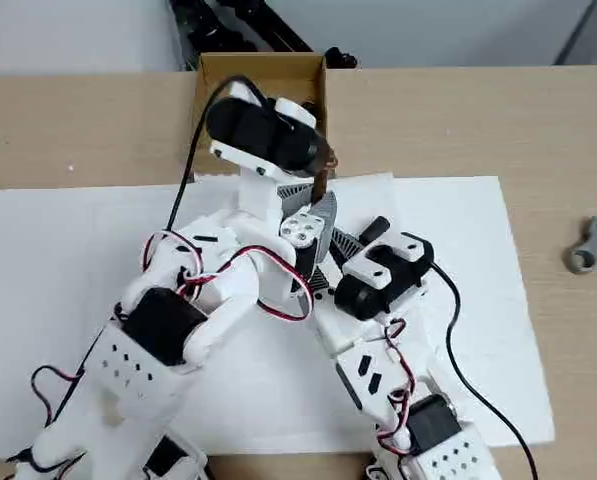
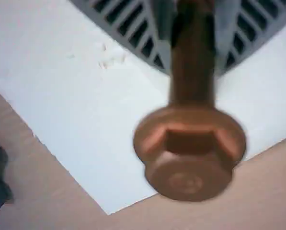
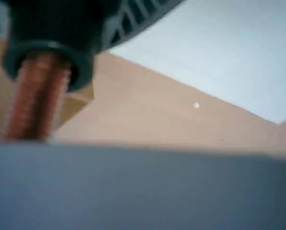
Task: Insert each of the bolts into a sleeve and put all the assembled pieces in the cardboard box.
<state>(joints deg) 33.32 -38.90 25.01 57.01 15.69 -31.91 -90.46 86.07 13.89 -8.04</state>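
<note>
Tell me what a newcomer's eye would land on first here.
The copper bolt, clamped by its shaft in the left gripper over the white paper, with its flanged hex head facing the wrist camera. Next, in the right wrist view, a threaded copper shaft poking out of a black sleeve. In the high view both arms meet mid-table before the cardboard box, with a grey piece lying apart on the bare table to the right.

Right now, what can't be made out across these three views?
Contents of the brown cardboard box: high view, an arm's black motor covers it.
Shaft tip of the copper-coloured flanged bolt: left wrist view, hidden between the grey fingers.
Black sleeve: right wrist view, blurred, cut off by the edge.
Small grey part: high view, too small to identify.
</note>
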